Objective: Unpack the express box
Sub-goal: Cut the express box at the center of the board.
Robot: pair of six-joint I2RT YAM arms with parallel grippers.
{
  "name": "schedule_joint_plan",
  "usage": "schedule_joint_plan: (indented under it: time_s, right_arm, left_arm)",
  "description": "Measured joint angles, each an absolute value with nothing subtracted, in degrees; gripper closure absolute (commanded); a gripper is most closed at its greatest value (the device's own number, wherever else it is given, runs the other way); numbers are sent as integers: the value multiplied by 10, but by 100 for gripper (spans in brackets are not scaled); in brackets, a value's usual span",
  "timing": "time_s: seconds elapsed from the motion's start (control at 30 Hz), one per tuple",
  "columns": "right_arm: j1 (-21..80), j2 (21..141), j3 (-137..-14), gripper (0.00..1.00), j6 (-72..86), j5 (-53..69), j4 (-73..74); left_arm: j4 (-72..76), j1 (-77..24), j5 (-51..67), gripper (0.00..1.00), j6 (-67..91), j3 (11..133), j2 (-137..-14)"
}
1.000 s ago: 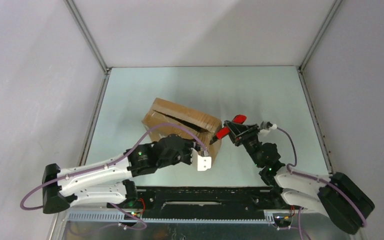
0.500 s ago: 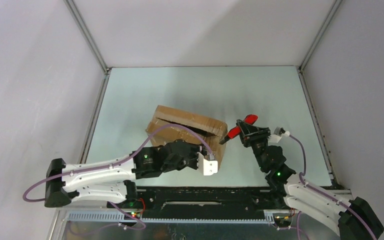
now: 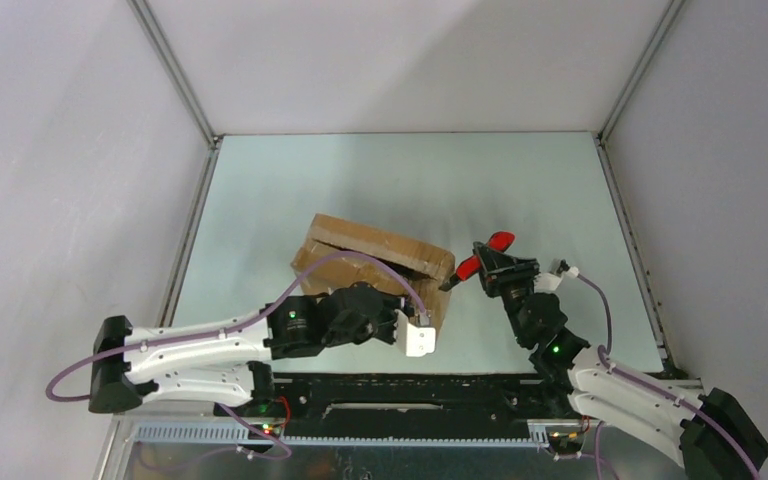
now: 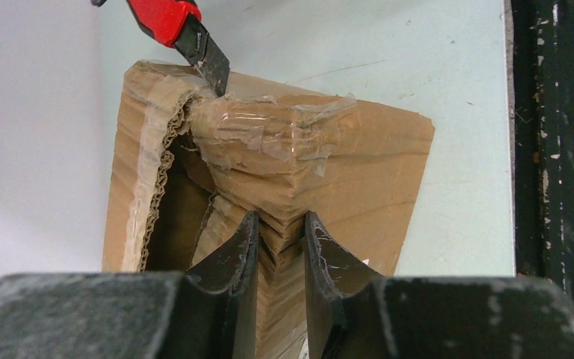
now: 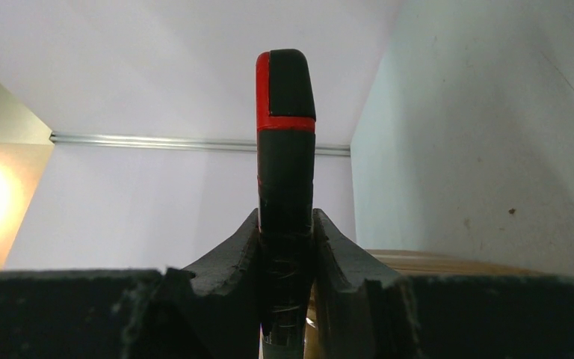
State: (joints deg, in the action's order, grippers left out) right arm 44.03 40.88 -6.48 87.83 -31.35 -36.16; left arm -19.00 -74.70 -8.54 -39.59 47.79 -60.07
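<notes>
Pale green table (image 3: 410, 180) bears the brown corrugated express box (image 3: 375, 250), tape crinkled, 1 seam gaping; left gripper (image 4: 280, 222) pinches its corner, right gripper (image 5: 286, 222) clamps a red-black knife (image 5: 285, 82).

Open room lies on the far half of the pale green tabletop (image 3: 410, 175), a bare stretch running wall to wall behind the express box (image 3: 375, 262). The box sits angled mid-table and blocks the centre. The left arm (image 3: 210, 345) bars the near-left approach, and its left gripper (image 4: 276, 224) is clamped on the box's near corner (cardboard fills the gap between its fingers). The utility knife (image 3: 468, 267), pinched in the right gripper (image 5: 285, 221), spans the gap to the box's right end. A bare strip lies between the right arm (image 3: 600, 380) and the right wall (image 3: 720, 200).
</notes>
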Motion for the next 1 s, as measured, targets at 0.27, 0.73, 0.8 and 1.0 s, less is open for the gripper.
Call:
schedule_joint_plan:
  time_s: [0.27,0.73,0.8,1.0]
  right_arm:
    - [439,409,-25,100,903,-286,-425]
    - [522,390,-17,100,839,-367,-464]
    - [525,357,-17,100,829,-369,-439]
    - [525,263,-17,100,825,-362,-352]
  left_arm:
    - [-210,-745,-33,100,-406,485,-594]
    - [-238,-752,66,100,-340,518,-608]
    - [-228,-752,66,100,-324,514,-604]
    - [-208,-753,57,51,-299,502,-571]
